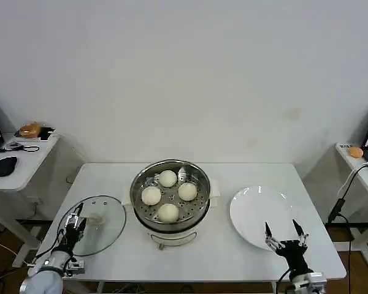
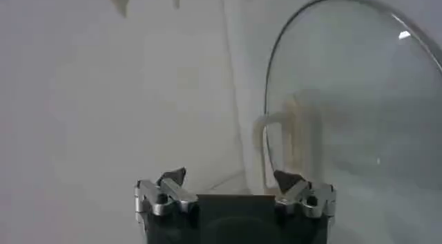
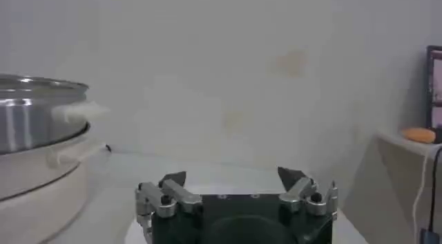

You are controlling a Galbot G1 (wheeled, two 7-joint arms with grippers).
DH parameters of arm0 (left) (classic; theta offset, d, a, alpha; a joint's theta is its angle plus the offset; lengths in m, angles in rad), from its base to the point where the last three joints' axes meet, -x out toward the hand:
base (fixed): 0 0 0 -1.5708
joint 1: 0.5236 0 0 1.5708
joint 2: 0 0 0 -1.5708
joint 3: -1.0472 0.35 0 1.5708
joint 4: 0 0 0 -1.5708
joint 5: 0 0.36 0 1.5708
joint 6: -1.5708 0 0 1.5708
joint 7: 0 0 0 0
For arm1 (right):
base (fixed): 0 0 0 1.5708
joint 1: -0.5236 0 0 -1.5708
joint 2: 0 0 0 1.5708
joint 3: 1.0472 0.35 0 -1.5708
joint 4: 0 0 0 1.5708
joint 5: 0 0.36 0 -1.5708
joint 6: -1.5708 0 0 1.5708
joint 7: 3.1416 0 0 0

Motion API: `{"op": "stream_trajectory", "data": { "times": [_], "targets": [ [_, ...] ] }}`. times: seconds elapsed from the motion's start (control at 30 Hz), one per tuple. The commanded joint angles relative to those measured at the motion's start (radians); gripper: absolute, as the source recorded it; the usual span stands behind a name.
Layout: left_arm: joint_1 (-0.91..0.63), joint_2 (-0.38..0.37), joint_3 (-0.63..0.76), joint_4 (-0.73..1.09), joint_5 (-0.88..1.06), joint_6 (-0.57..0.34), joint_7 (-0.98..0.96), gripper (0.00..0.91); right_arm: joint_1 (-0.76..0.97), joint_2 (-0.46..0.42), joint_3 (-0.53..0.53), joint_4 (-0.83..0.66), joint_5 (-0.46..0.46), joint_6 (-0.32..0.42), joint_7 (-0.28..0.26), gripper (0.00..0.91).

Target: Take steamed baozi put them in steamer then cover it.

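Note:
The steamer (image 1: 170,196), a shiny steel pot on a white base, stands uncovered at the middle of the table and also shows in the right wrist view (image 3: 34,121). Several steamed baozi (image 1: 167,178) lie on its perforated tray. The glass lid (image 1: 101,226) lies flat on the table to its left. My left gripper (image 1: 75,223) is open above the lid; in the left wrist view the lid (image 2: 359,93) and its pale knob (image 2: 280,148) are just ahead of that gripper (image 2: 231,177). My right gripper (image 1: 285,233) (image 3: 231,176) hangs open over the near rim of the white plate (image 1: 251,208), holding nothing.
A side desk (image 1: 18,165) at the far left carries a black mouse and small items. Another desk (image 1: 356,159) with a cable stands at the far right. The table's front edge (image 1: 190,272) runs just before both grippers.

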Motion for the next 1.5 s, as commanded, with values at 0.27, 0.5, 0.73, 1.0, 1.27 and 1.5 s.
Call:
{"op": "stream_trajectory", "data": {
  "times": [0.27,0.5,0.73,1.0,1.27,1.5],
  "targets": [
    [-0.108,-0.009,0.054,0.083,0.018,0.0,-0.005,0.907,-0.01,0.014,0.002,-0.001,-0.011,0.005,-0.002,0.907],
    [-0.136,-0.012,0.058,0.126,0.018,-0.007,-0.011,0.0,-0.008,0.019,-0.002,-0.008,-0.018,0.006,-0.002,0.907],
    [-0.124,-0.016,0.047,0.124,0.02,-0.018,-0.014,0.0,-0.002,0.018,-0.005,-0.013,-0.019,0.004,-0.003,0.907],
    [-0.101,-0.025,0.02,0.103,0.025,-0.023,-0.009,0.0,0.0,0.014,-0.016,-0.017,-0.023,0.004,-0.004,0.907],
    [-0.034,-0.028,-0.027,-0.015,-0.011,-0.01,-0.021,0.0,-0.003,0.002,-0.034,-0.013,-0.027,0.004,-0.006,0.907],
    [0.06,-0.02,-0.066,-0.189,-0.054,0.093,-0.016,0.0,-0.004,-0.023,-0.063,-0.013,-0.028,0.005,-0.008,0.907]
  ]
}}
